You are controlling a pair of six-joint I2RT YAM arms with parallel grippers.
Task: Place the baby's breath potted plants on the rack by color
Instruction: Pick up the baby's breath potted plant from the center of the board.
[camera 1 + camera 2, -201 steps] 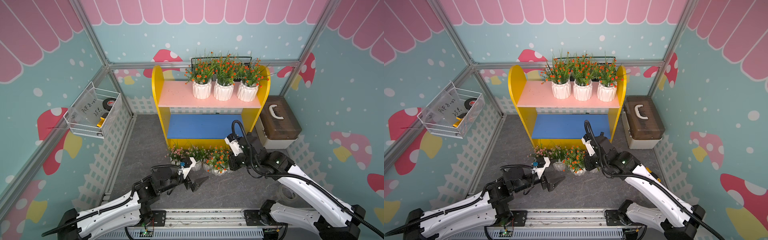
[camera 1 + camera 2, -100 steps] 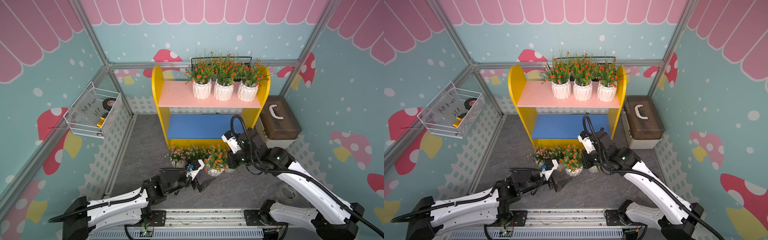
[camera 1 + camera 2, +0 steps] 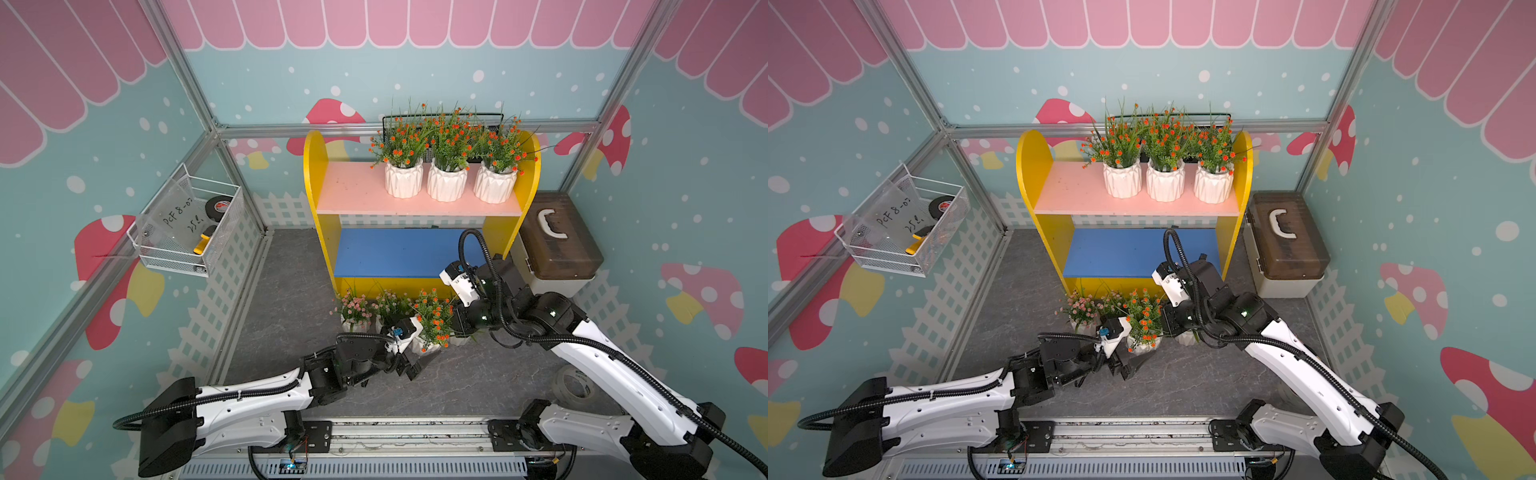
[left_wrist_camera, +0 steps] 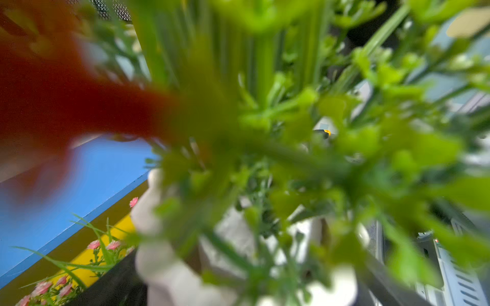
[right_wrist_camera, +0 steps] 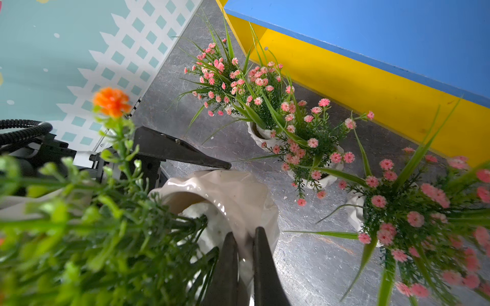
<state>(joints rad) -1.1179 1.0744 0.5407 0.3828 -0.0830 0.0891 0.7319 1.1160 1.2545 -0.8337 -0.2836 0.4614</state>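
A: Orange-flowered potted plant [image 3: 432, 320] is hanging lower centre in both top views, in the air just before the rack [image 3: 318, 174]; stems seem to be leaning toward the left gripper [image 3: 420, 362].
B: Fingers?
A: Right gripper [image 5: 245, 234] is clamping the pot rim [image 5: 212, 201], fingers together on its wall. Left gripper, lower-left of the pot, is gaping wide, one finger [image 5: 185, 156] lying beside it, gripping nothing.

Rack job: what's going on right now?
Three orange-flowered plants in white ribbed pots stand on the pink top shelf of the yellow-sided rack; its blue shelf is bare. Out front, the right gripper pinches the rim of a tilted fourth orange-flowered pot, the open left gripper beside it. Pink-flowered pots wait nearby.
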